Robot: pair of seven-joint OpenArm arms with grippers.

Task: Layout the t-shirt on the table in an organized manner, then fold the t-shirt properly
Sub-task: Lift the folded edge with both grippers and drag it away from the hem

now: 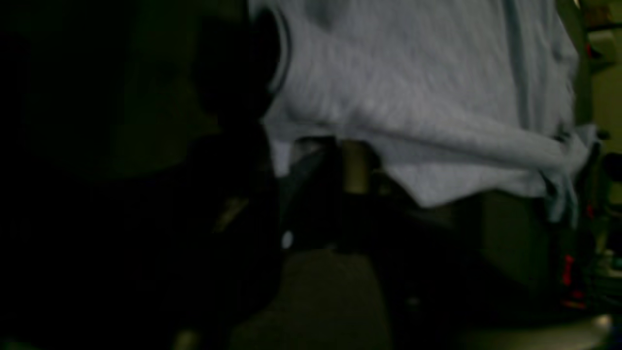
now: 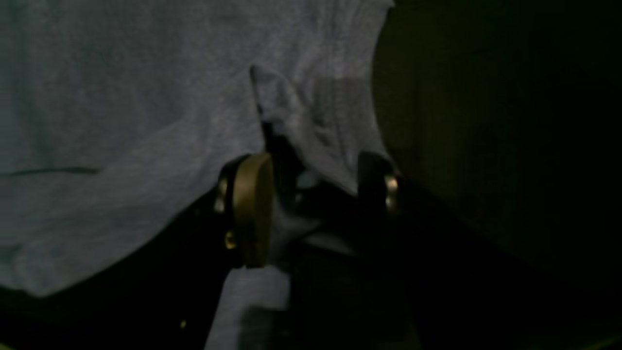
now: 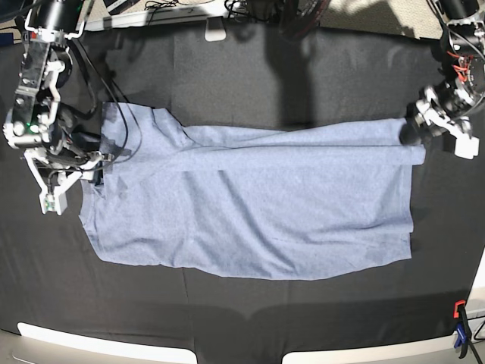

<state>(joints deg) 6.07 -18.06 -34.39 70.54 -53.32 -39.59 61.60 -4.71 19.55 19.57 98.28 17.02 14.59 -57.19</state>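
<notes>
The light blue-grey t-shirt [image 3: 258,205] lies spread lengthwise across the black table [image 3: 250,83], wrinkled along its far edge. My right gripper [image 2: 316,194] sits at the shirt's left end [image 3: 97,163]; its jaws stand apart, with a bunched fold of the t-shirt [image 2: 121,121] lying between the fingers [image 2: 250,209]. My left gripper [image 3: 426,121] is at the shirt's far right corner. The left wrist view is dark and blurred. It shows the t-shirt [image 1: 413,97] hem draped just above a tan pad [image 1: 357,167], and the jaw gap cannot be made out.
An orange-and-black clamp [image 3: 460,327] grips the table's near right corner. Cables and white equipment [image 3: 189,11] run along the far edge. Black cloth lies in front of and behind the shirt.
</notes>
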